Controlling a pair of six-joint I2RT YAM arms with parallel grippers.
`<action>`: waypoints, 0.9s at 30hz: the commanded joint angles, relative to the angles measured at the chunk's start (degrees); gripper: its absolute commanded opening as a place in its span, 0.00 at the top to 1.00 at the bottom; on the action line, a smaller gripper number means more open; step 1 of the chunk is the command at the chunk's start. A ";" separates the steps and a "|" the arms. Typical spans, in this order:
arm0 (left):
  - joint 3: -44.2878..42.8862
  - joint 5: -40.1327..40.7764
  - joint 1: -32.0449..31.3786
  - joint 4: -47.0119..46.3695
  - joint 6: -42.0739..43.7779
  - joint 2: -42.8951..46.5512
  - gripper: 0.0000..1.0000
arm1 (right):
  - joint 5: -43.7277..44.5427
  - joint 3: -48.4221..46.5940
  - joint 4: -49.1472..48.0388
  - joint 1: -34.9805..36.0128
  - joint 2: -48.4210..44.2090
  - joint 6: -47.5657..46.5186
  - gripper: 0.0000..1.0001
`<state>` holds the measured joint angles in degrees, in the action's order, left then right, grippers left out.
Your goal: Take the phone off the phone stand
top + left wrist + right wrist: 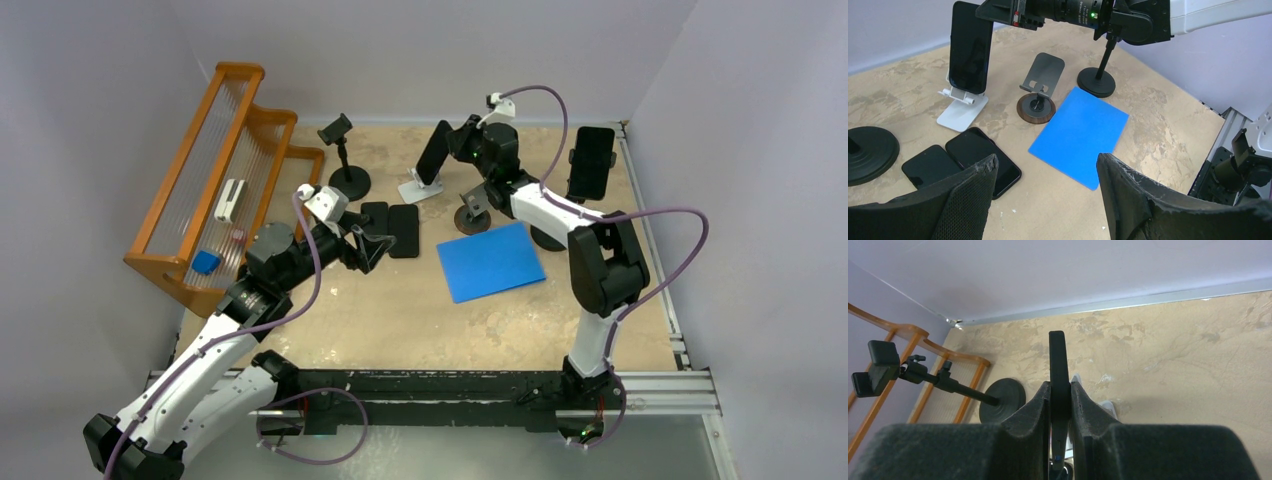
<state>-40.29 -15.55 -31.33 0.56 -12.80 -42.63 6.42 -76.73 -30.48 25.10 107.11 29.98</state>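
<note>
A black phone (pixel 433 152) leans upright on a white folding phone stand (pixel 420 188) at the back of the table. My right gripper (pixel 452 145) is shut on its upper part. In the right wrist view the phone (pixel 1058 360) shows edge-on, pinched between the two pads of the right gripper (pixel 1060 387). From the left wrist, the phone (pixel 969 47) has its lower edge still at the lip of the white stand (pixel 960 107). My left gripper (pixel 375 245) hangs open and empty (pixel 1045 165) above the table, beside two flat phones.
Two black phones (pixel 390 228) lie flat side by side, with a blue sheet (pixel 490 260) to their right. A small metal stand on a round wooden base (pixel 1037 102) is empty. A pole stand (pixel 590 162) holds another phone at right. An empty clamp stand (pixel 340 150) and wooden rack (pixel 220 180) stand at left.
</note>
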 commanded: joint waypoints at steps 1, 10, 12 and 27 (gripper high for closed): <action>-2.60 0.78 -0.61 -1.70 0.93 0.42 0.30 | -0.70 -0.67 -5.23 -0.05 -4.97 1.64 1.00; -2.60 1.04 -0.75 -1.70 1.02 0.45 0.30 | -1.50 -0.26 -4.83 -0.05 -6.81 3.50 1.00; -2.60 1.13 -0.70 -1.63 1.02 0.63 0.30 | -1.45 -0.51 -4.77 -0.05 -7.12 3.58 1.00; -2.51 2.01 -0.84 -1.79 0.93 1.63 0.30 | -6.31 1.74 -5.48 0.04 -12.62 9.23 1.00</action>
<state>-40.29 -14.31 -31.70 0.60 -12.60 -42.00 3.25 -75.18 -29.08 25.10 100.64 35.14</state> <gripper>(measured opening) 0.702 0.186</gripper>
